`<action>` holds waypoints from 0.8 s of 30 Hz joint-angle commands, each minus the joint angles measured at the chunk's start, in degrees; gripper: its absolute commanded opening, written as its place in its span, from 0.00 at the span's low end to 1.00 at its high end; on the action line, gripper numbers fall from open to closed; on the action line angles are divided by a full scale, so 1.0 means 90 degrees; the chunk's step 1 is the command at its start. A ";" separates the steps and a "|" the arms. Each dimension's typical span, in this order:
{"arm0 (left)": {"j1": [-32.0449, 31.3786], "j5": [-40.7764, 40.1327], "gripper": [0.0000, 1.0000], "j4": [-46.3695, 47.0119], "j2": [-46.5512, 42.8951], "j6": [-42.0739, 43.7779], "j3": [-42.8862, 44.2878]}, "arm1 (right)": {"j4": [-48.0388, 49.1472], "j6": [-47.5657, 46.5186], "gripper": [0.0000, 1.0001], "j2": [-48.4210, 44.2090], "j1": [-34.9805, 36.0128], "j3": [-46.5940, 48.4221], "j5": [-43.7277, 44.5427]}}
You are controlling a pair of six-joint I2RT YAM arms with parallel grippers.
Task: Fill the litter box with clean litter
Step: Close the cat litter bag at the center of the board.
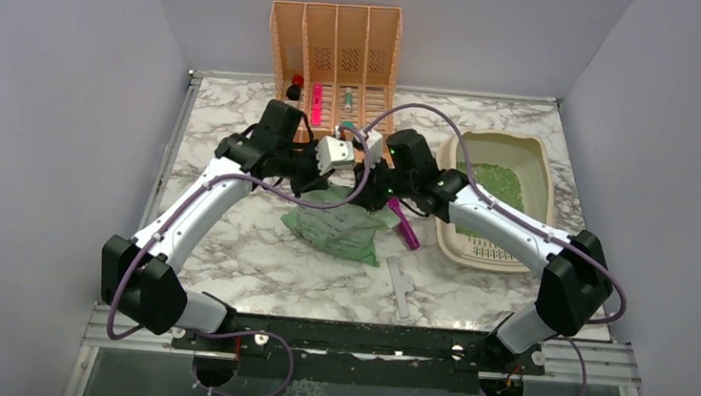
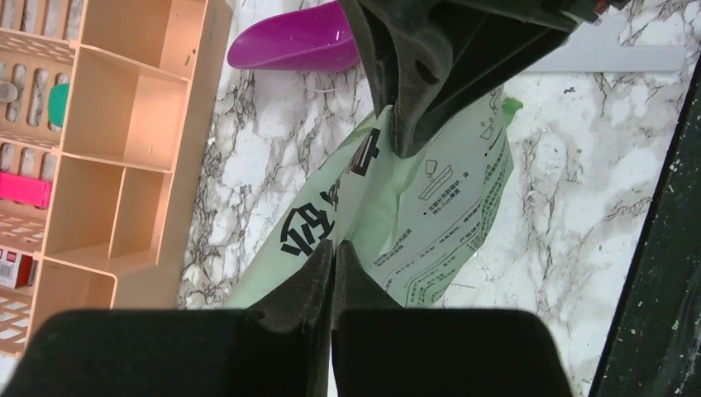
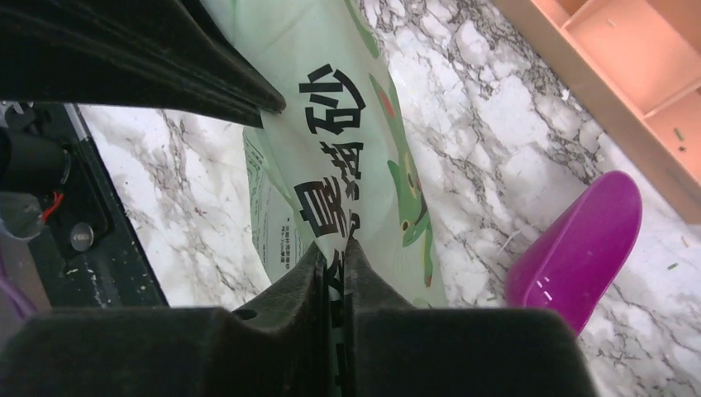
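Left pincer [image 2: 333,248]: jaws fully closed, pinching an edge of the pale green litter bag [image 2: 430,223]. The bag hangs between the two pincers, and its lower part rests on the marble worktop [image 1: 228,245] just below them. Peach file organizer [image 2: 132,141] stands beyond the left pincer at the back of the worktop, not touching the bag. Right pincer [image 3: 333,248] sits just right of the left one, facing it. Its jaws are nearly together with green bag film clamped between them, so both pincers grip the same bag from opposite sides. Purple scoop [image 3: 579,248] lies on the worktop just beside the right pincer, next to the bag's edge, with nothing holding it. Litter box [image 1: 534,157] is further right of the right pincer, flat on the worktop, with the right forearm crossing over its left rim. Clean litter [image 1: 496,182] forms a green patch across the middle of the box. The slotted grille is at the near end.
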 commanded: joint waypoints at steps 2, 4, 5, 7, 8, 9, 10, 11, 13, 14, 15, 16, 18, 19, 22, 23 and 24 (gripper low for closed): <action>0.0070 0.0030 0.20 0.0000 0.0182 0.0067 0.0241 | 0.0119 -0.0314 0.01 -0.0524 -0.0019 -0.0386 -0.0167; 0.0068 0.0531 0.37 -0.0011 0.0358 0.0062 0.0366 | 0.0241 -0.0257 0.01 -0.0633 -0.0013 -0.0477 -0.0289; 0.0064 0.0832 0.42 -0.0002 0.0438 0.0114 0.0417 | 0.0296 -0.0214 0.01 -0.0659 -0.0011 -0.0496 -0.0318; 0.0004 0.1287 0.52 0.0001 0.0570 0.0185 0.0500 | 0.0388 -0.0177 0.01 -0.0697 -0.0014 -0.0531 -0.0368; -0.0060 0.1411 0.55 0.0005 0.0637 0.0210 0.0527 | 0.0447 -0.0154 0.01 -0.0719 -0.0017 -0.0558 -0.0408; -0.0125 0.1437 0.58 0.0002 0.0692 0.0257 0.0518 | 0.0503 -0.0146 0.01 -0.0745 -0.0018 -0.0587 -0.0451; -0.0188 0.1401 0.58 0.0006 0.0746 0.0305 0.0513 | 0.0568 -0.0145 0.01 -0.0770 -0.0013 -0.0624 -0.0526; -0.0222 0.1387 0.58 0.0006 0.0813 0.0324 0.0492 | 0.0650 -0.0145 0.01 -0.0818 -0.0017 -0.0667 -0.0580; -0.0236 0.1327 0.59 -0.0008 0.0940 0.0326 0.0410 | 0.0790 0.0040 0.01 -0.0897 -0.0013 -0.0756 -0.0615; -0.0246 0.1304 0.58 -0.0012 0.0997 0.0338 0.0368 | 0.0856 0.0074 0.01 -0.0943 -0.0012 -0.0802 -0.0619; -0.0247 0.1301 0.57 -0.0004 0.1040 0.0343 0.0330 | 0.0927 0.0128 0.01 -0.0997 -0.0014 -0.0851 -0.0616; -0.0247 0.1335 0.57 0.0019 0.1086 0.0338 0.0293 | 0.0979 0.0162 0.01 -0.1063 -0.0015 -0.0908 -0.0611; -0.0264 0.1360 0.55 0.0102 0.1238 0.0276 0.0264 | 0.1177 0.0203 0.01 -0.1192 -0.0013 -0.1028 -0.0683; -0.0274 0.1335 0.51 0.0109 0.1339 0.0238 0.0289 | 0.1258 0.0232 0.01 -0.1240 -0.0017 -0.1094 -0.0722; -0.0286 0.1125 0.18 0.0104 0.1495 0.0111 0.0324 | 0.1348 0.0322 0.01 -0.1348 -0.0012 -0.1175 -0.0731; -0.0286 0.1021 0.09 0.0105 0.1481 0.0109 0.0283 | 0.1366 0.0336 0.01 -0.1390 -0.0017 -0.1218 -0.0682; -0.0286 0.0936 0.03 0.0122 0.1428 0.0108 0.0224 | 0.1372 0.0343 0.01 -0.1428 -0.0011 -0.1277 -0.0633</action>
